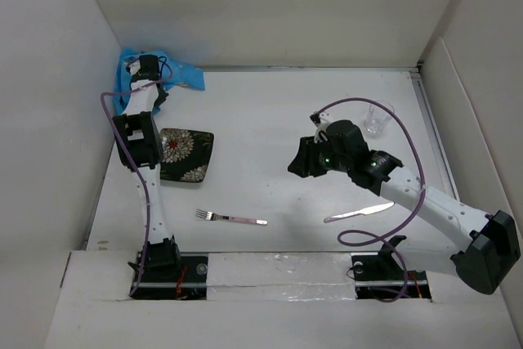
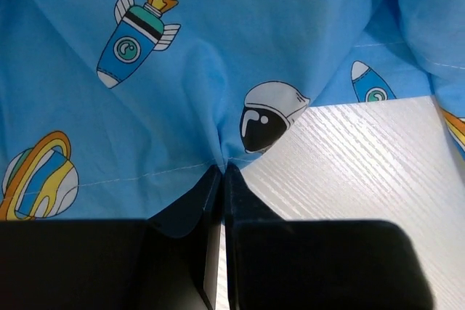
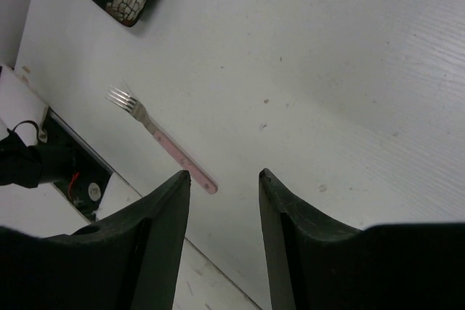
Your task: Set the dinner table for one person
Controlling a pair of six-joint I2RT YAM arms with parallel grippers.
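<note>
The left gripper (image 2: pixel 222 170) is clenched on a fold of the blue placemat (image 2: pixel 218 41) bunched at its fingertips — bare dinner table (image 2: pixel 363 172) lies to its right and behind, the gaping right gripper (image 3: pixel 224 176) farther off.

table (image 1: pixel 261 112): white, matte
far left corner: bunched blue cloth (image 1: pixel 184 77)
left side: dark flowered plate (image 1: pixel 186 155)
near edge: fork (image 1: pixel 231 218), knife (image 1: pixel 358 213)
far right: clear glass (image 1: pixel 375 120)
</note>
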